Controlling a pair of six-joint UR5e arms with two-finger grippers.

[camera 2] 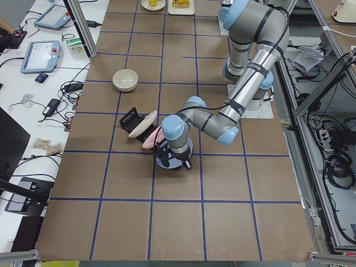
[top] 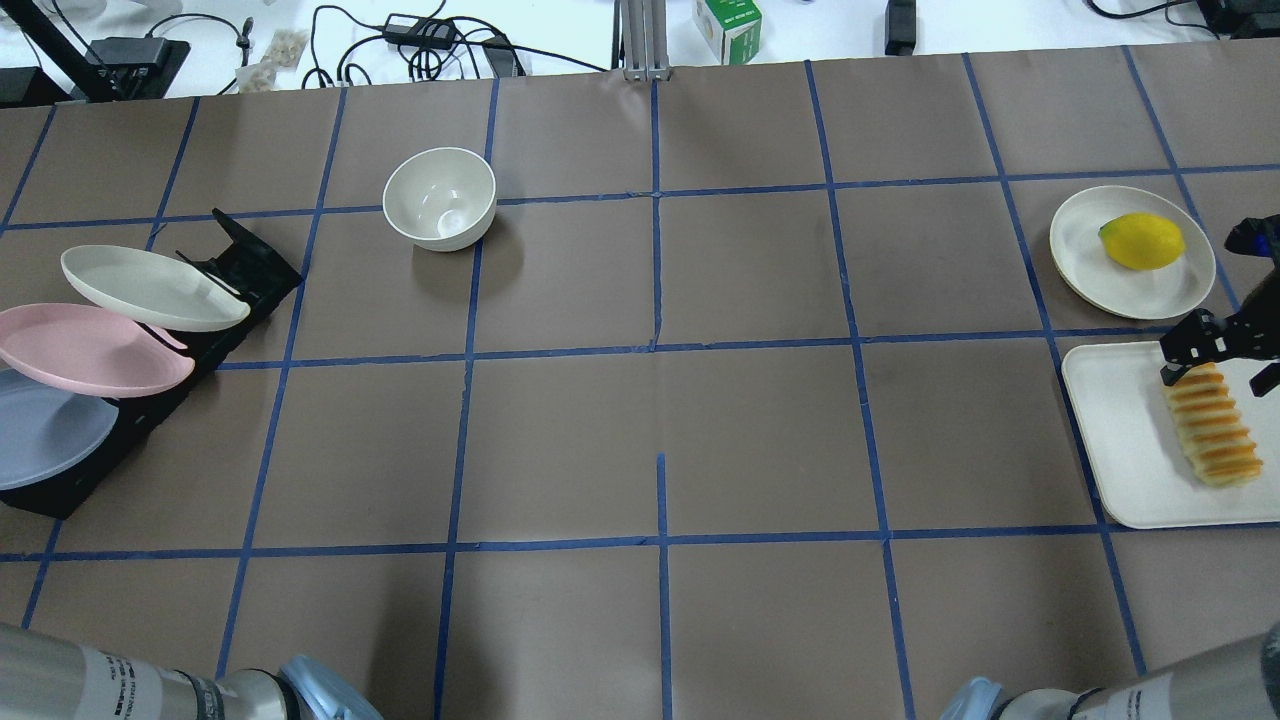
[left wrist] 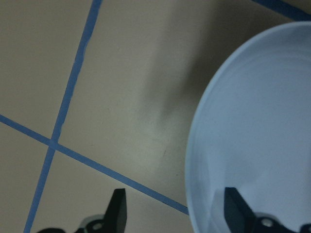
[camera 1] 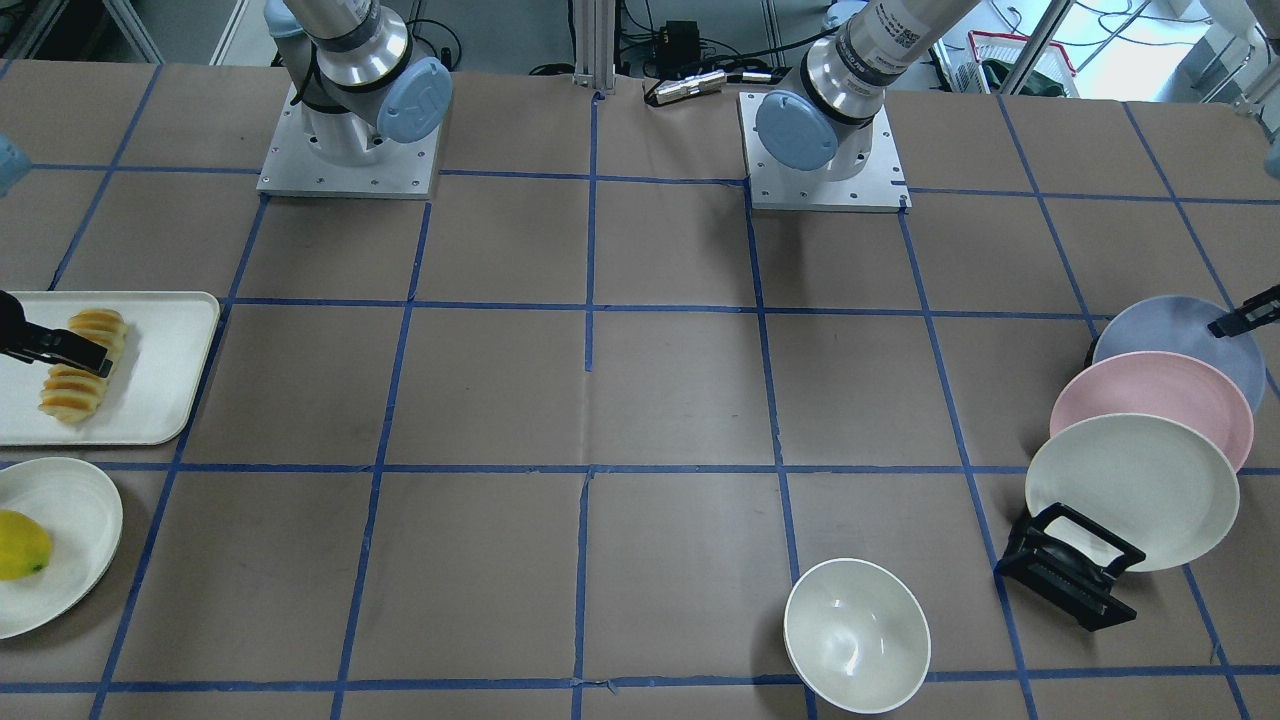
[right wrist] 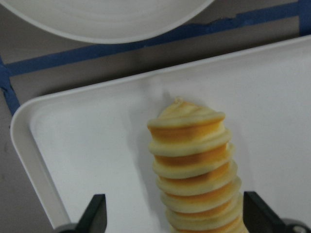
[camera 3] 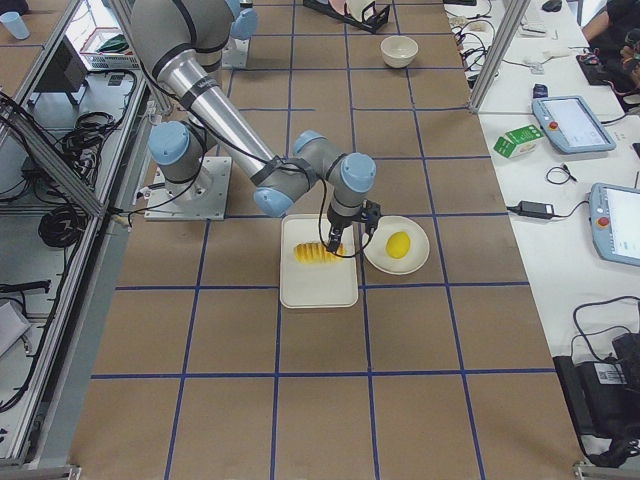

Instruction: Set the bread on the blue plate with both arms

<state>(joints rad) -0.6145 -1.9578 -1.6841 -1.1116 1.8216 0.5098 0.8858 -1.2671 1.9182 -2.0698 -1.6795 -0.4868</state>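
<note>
Left end effector [camera 1: 1222, 325]: front view, not overhead

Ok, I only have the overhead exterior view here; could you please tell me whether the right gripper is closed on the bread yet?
Observer: Not yet. The right wrist view shows the right gripper open, with one finger on each side of the bread.
Operator: Thank you. And where is the left gripper? It is outside my picture.
Observer: At the blue plate. The left gripper is open, with one finger over the plate and the other outside its rim.
</note>
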